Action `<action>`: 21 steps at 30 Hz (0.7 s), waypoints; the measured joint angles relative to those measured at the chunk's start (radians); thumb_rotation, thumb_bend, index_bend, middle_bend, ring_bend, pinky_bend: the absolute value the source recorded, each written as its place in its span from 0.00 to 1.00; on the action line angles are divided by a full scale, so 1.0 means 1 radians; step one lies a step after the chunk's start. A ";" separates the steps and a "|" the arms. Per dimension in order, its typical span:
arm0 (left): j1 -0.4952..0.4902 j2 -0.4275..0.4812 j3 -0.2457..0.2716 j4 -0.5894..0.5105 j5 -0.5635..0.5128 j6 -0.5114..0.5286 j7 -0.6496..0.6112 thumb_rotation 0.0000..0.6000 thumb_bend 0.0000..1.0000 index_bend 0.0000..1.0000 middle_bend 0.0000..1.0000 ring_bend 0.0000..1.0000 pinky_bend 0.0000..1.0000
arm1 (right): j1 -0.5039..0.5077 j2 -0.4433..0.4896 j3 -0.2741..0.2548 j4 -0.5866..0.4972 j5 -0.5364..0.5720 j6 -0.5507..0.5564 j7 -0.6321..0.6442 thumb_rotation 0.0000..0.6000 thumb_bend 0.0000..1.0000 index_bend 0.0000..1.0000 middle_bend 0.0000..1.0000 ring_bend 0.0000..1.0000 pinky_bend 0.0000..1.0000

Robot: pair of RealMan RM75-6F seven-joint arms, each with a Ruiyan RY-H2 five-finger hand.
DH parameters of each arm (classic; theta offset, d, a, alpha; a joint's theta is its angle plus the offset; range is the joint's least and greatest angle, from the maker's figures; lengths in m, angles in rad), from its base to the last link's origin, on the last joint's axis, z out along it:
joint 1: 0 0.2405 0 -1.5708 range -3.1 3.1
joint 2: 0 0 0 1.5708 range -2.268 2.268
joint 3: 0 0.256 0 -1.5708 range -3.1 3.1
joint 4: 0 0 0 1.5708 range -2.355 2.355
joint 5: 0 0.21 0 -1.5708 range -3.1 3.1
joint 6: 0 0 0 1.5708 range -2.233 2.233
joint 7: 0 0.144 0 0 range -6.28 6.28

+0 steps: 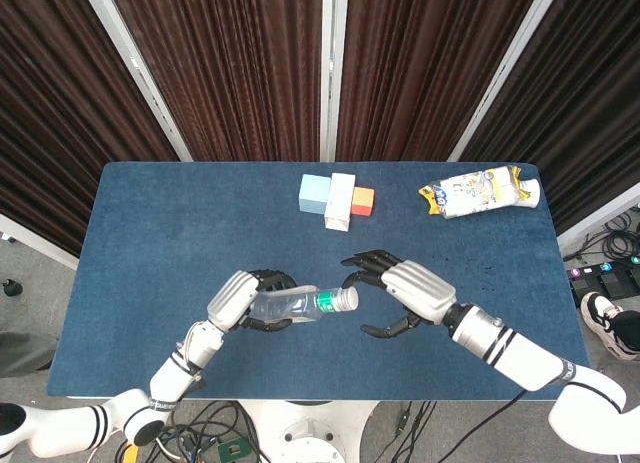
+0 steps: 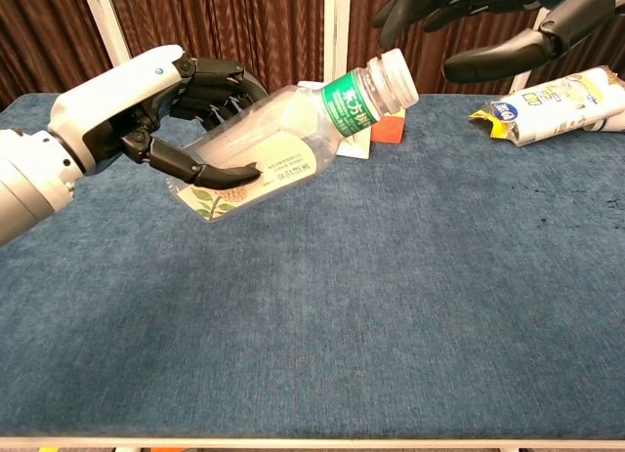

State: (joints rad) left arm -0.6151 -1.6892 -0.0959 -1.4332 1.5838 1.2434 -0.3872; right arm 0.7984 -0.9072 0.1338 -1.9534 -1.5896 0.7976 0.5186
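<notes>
The left hand (image 2: pixel 146 110) grasps a clear bottle (image 2: pixel 283 140) by its body, lifted off the table (image 1: pixel 150 243) and tilted, with the white cap (image 2: pixel 395 76) pointing up and away from that hand toward the right one. The right hand (image 2: pixel 488 18) holds nothing; its fingers are spread and curved, hovering just past the cap without touching it, thumb below and the others above.

The main risk, as I judge it, lies in the meeting of the right hand and the cap. The bottle looks thin-walled and empty or nearly so, so a firm squeeze from the left hand may buckle it and shift the cap off line. If the right hand closes off-centre, it may push the neck sideways and lever the bottle out of the left hand's hold, since that grasp sits far back from the cap. A dropped bottle would likely roll on the table.

Beyond the right hand lies a snack bag (image 1: pixel 480 193); beyond the cap sit coloured blocks (image 1: pixel 337 197). Both are well apart from the hands, so a knock seems unlikely.
</notes>
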 measured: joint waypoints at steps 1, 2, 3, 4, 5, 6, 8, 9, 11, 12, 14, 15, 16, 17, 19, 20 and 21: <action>0.000 0.000 0.000 -0.001 0.001 0.002 -0.001 1.00 0.44 0.53 0.56 0.45 0.54 | -0.002 -0.001 0.000 0.004 0.003 0.004 0.000 0.71 0.22 0.26 0.08 0.00 0.00; 0.000 0.001 0.001 -0.002 0.002 0.004 -0.001 1.00 0.44 0.53 0.56 0.45 0.54 | -0.002 -0.002 0.000 0.006 0.007 0.005 -0.001 0.71 0.22 0.26 0.08 0.00 0.00; 0.001 0.001 0.001 -0.003 0.004 0.006 -0.002 1.00 0.44 0.53 0.56 0.45 0.54 | -0.002 -0.002 0.000 0.009 0.011 0.005 -0.001 0.71 0.22 0.26 0.08 0.00 0.00; 0.001 0.002 0.001 -0.004 0.006 0.008 -0.002 1.00 0.44 0.53 0.56 0.45 0.54 | -0.002 -0.003 -0.001 0.013 0.018 0.002 -0.002 0.71 0.22 0.26 0.08 0.00 0.00; 0.001 0.003 0.001 -0.005 0.008 0.010 -0.002 1.00 0.44 0.53 0.56 0.45 0.54 | -0.002 -0.004 -0.002 0.016 0.022 -0.001 -0.003 0.71 0.22 0.26 0.08 0.00 0.00; 0.001 0.003 0.001 -0.006 0.009 0.012 -0.002 1.00 0.44 0.53 0.56 0.45 0.54 | -0.001 -0.005 -0.003 0.019 0.027 -0.007 -0.004 0.71 0.22 0.26 0.08 0.00 0.00; 0.000 0.004 0.001 -0.008 0.010 0.013 -0.002 1.00 0.44 0.53 0.56 0.45 0.54 | 0.001 -0.007 -0.007 0.023 0.037 -0.019 -0.005 0.71 0.22 0.26 0.08 0.00 0.00; 0.000 0.005 0.001 -0.008 0.010 0.014 -0.001 1.00 0.44 0.53 0.56 0.45 0.54 | 0.003 -0.009 -0.010 0.024 0.039 -0.025 -0.007 0.71 0.22 0.26 0.08 0.00 0.00; -0.001 0.004 0.000 -0.007 0.008 0.012 0.000 1.00 0.44 0.53 0.56 0.45 0.54 | 0.005 -0.011 -0.015 0.024 0.038 -0.030 -0.010 0.71 0.23 0.26 0.08 0.00 0.00; -0.001 0.004 0.000 -0.007 0.007 0.011 0.000 1.00 0.44 0.53 0.56 0.45 0.54 | 0.006 -0.011 -0.016 0.023 0.036 -0.031 -0.012 0.71 0.23 0.26 0.08 0.00 0.00; -0.002 0.003 0.000 -0.005 0.005 0.009 0.001 1.00 0.44 0.53 0.56 0.45 0.54 | 0.007 -0.011 -0.016 0.020 0.033 -0.030 -0.014 0.71 0.23 0.26 0.08 0.00 0.00; -0.002 0.003 0.001 -0.005 0.004 0.008 0.001 1.00 0.44 0.53 0.56 0.45 0.54 | 0.007 -0.011 -0.016 0.019 0.031 -0.028 -0.014 0.71 0.23 0.26 0.08 0.00 0.00; -0.002 0.002 0.001 -0.004 0.003 0.007 0.002 1.00 0.44 0.53 0.56 0.45 0.54 | 0.007 -0.011 -0.016 0.018 0.029 -0.025 -0.014 0.71 0.23 0.26 0.08 0.00 0.00; -0.001 0.002 0.002 -0.004 0.002 0.007 0.002 1.00 0.44 0.53 0.56 0.45 0.54 | 0.007 -0.010 -0.016 0.017 0.028 -0.023 -0.014 0.71 0.23 0.26 0.08 0.00 0.00; -0.001 0.001 0.003 -0.003 0.002 0.007 0.003 1.00 0.44 0.53 0.56 0.45 0.54 | 0.007 -0.008 -0.016 0.014 0.025 -0.021 -0.013 0.71 0.23 0.26 0.08 0.00 0.00; -0.001 0.001 0.003 -0.003 0.002 0.007 0.003 1.00 0.44 0.53 0.56 0.45 0.54 | 0.008 -0.008 -0.016 0.013 0.024 -0.020 -0.012 0.71 0.23 0.26 0.08 0.00 0.00; -0.001 0.001 0.003 -0.003 0.001 0.006 0.004 1.00 0.44 0.53 0.56 0.45 0.54 | 0.008 -0.007 -0.016 0.013 0.023 -0.019 -0.012 0.71 0.23 0.26 0.08 0.00 0.00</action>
State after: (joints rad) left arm -0.6165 -1.6879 -0.0930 -1.4367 1.5851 1.2498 -0.3836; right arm 0.8065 -0.9141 0.1183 -1.9408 -1.5667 0.7785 0.5063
